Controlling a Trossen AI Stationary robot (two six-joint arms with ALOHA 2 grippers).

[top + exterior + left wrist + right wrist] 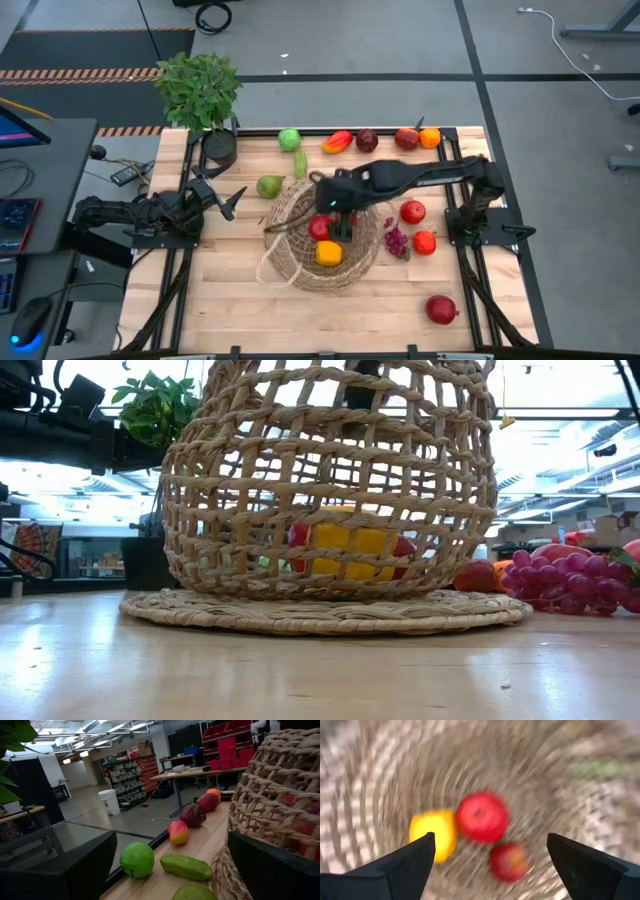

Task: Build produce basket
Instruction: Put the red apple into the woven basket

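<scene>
Right now the basket [320, 240] sits mid-table, holding a yellow piece [328, 253] and two red fruits [482, 816]. Directly above its opening hangs the right gripper [343, 218], fingers spread wide and gripping nothing. Grapes [396, 241] lie just beside the basket, a green pear [268, 186] near its other side. Off by the table's left edge, the left gripper [232, 201] waits with fingers apart.
</scene>
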